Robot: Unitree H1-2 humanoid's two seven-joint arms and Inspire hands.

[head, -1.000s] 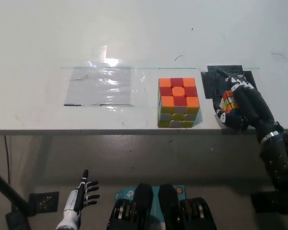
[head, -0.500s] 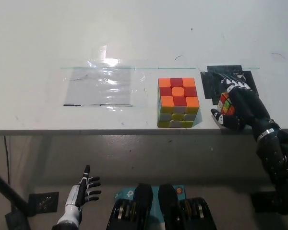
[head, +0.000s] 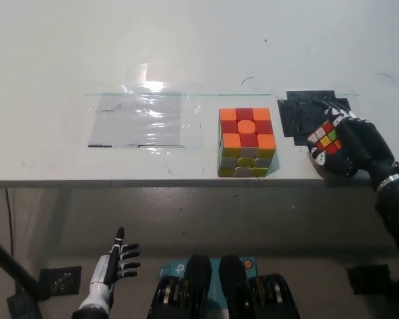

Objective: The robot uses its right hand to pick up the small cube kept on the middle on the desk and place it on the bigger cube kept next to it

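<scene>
1. Since half a second ago, my black right hand [head: 351,147] has rotated, so the small multicoloured cube [head: 326,138] now shows a full face of red, yellow, green and white tiles toward the camera, where before I saw mostly its edge.
2. That hand is wrapped around the small cube, with dark fingers [head: 346,119] curled over its far and right sides. It sits near the front right edge of the white desk [head: 186,46].
3. I cannot tell whether the small cube is resting on the desk or lifted just clear of it.
4. Behind and under the hand lies a black patch [head: 299,109] stuck flat on the desk.
5. The bigger cube [head: 246,141], with an orange and red top and yellow and pale tiles along its front, stands just to the left of the held cube, apart from it, near the desk's front edge.
6. Further left, a clear glossy plastic sheet [head: 139,119] lies flat on the desk, catching a bright glare.
7. My white left hand [head: 114,266] hangs below the desk edge at lower left, fingers spread and holding nothing.
</scene>
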